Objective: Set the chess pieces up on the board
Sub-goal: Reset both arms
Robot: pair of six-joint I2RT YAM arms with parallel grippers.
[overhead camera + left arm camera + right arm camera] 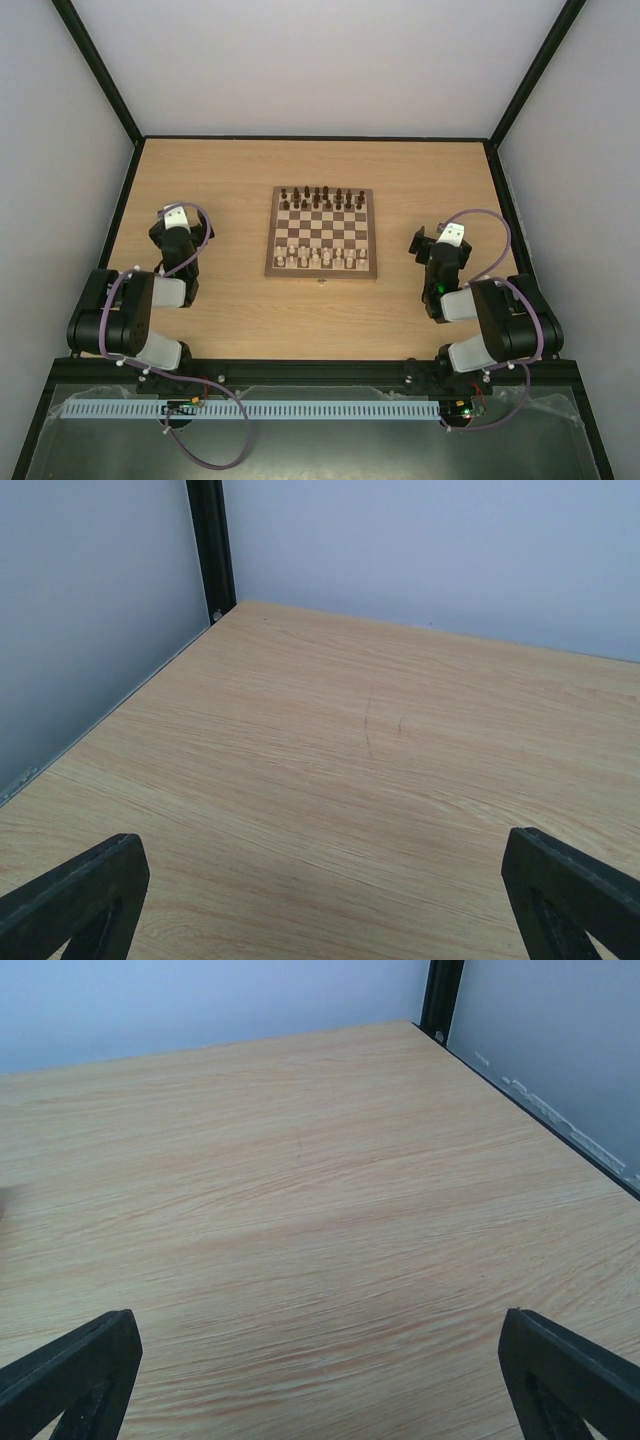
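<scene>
1. Square wooden chessboard with brown and cream squares [322, 232] sits mid-table on the light oak-grain tabletop [240, 320], between the two arms.
2. Dark chess pieces [323, 197] stand along the board's far two rows; pale chess pieces [318, 258] along the near two rows. That matches a set-up board. No piece visible off the board.
3. Pieces are tiny in the overhead view, so I can't confirm each one is upright, centred, or on its right square.
4. Left black two-finger gripper [320, 900]: fingers spread wide, nothing between them, only bare wood in its wrist view. Parked left of the board, well apart.
5. Right black two-finger gripper [320, 1380]: same, spread wide and empty, parked right of the board, well apart.
6. Judgement: layout looks as the task wants it. If any piece needs correcting, approach from above, pinch near the top and avoid brushing tightly packed neighbours.
</scene>
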